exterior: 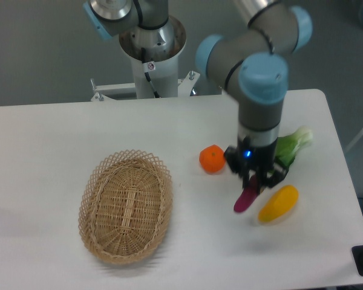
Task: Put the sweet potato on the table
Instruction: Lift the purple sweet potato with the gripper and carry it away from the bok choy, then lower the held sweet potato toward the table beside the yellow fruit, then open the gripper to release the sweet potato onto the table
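Note:
The magenta sweet potato (246,199) hangs tilted from my gripper (255,182), which is shut on its upper end. Its lower tip points down-left, well above the white table (48,151). The tip does not touch the tabletop. The gripper sits right of centre, between the round orange (212,159) and the yellow-orange fruit (278,203).
A green leafy vegetable (292,145) lies behind the arm on the right. An oval wicker basket (126,206) stands at the left front. The robot's base column (152,54) rises at the back edge.

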